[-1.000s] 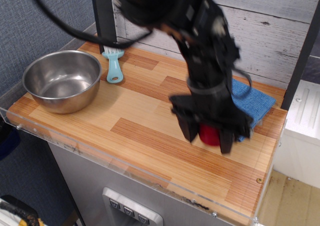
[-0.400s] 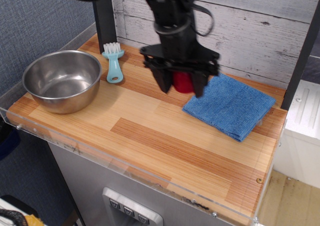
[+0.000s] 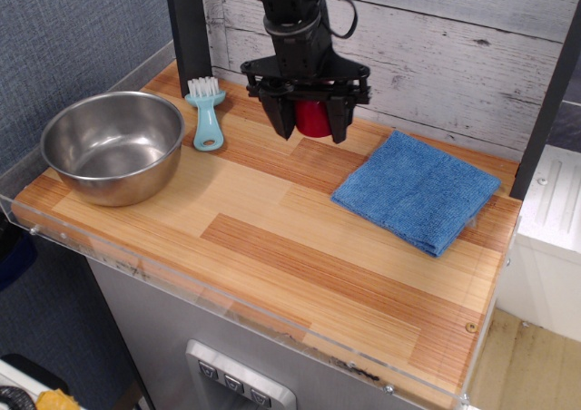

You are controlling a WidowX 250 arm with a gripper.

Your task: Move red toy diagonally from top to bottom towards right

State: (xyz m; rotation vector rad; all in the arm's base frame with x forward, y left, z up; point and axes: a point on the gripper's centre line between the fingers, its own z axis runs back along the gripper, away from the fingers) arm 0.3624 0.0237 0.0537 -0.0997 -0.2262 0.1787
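Right now your gripper jaws sit closed on the red toy at the surface's back edge, w/ toy between them. Looks light, stiff, glossy, prob slippery; grip low across the sides.

Claw gripping red toy; blue cloth, steel bowl on table
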